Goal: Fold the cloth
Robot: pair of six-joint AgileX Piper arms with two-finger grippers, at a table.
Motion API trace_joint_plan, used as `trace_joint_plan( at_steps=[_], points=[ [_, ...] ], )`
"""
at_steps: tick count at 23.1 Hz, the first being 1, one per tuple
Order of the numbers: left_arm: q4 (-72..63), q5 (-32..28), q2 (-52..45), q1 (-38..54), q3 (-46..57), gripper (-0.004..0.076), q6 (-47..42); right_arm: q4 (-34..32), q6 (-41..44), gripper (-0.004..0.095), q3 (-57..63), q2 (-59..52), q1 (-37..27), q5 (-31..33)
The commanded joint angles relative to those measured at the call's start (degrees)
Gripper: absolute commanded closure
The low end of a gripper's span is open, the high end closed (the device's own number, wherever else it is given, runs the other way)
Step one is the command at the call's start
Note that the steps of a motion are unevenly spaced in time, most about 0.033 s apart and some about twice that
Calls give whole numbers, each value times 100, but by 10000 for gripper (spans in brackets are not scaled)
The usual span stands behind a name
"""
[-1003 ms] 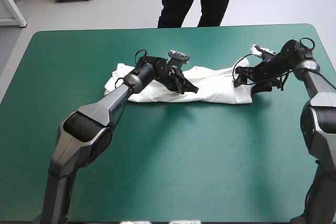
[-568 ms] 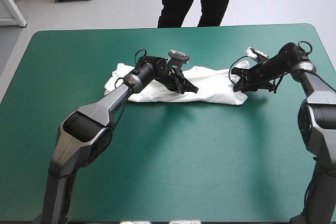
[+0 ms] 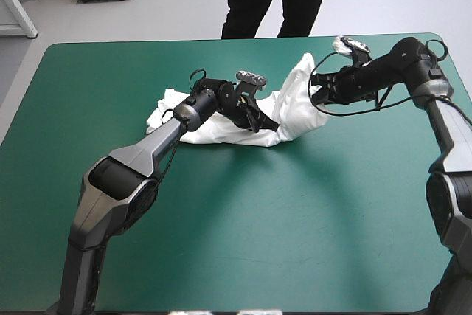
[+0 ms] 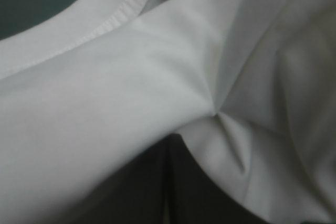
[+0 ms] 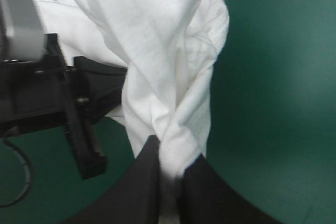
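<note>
Between the black fingers of the right gripper a twisted end of the T-shirt is clamped. It has been lifted off the teal-green cover and swung in toward the left gripper, where earlier it lay flat out to the side. The left gripper is kept pinched on the shirt's middle, with cloth bunched just ahead of it. Beyond it, the other end is left lying flat — a fold over the middle looks to be under way.
</note>
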Motion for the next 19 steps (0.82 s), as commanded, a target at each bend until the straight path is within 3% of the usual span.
trace_joint_plan(
  at_steps=[1,4,8,14,19],
  points=[
    [-101,249,-301,-46,-116,733,-26,315,-85,923,-179,-676,233,-360],
    [-101,317,-301,-46,-116,733,-26,521,-85,923,-179,-938,481,-724],
    [-89,506,-364,-21,-129,733,-26,524,-85,923,-179,-921,547,-734],
    [727,1531,-1183,387,-248,733,-47,460,-63,923,-179,-921,547,-758],
    [654,2085,-1886,900,-170,733,-47,460,-63,923,-179,-921,547,-758]
  ],
)
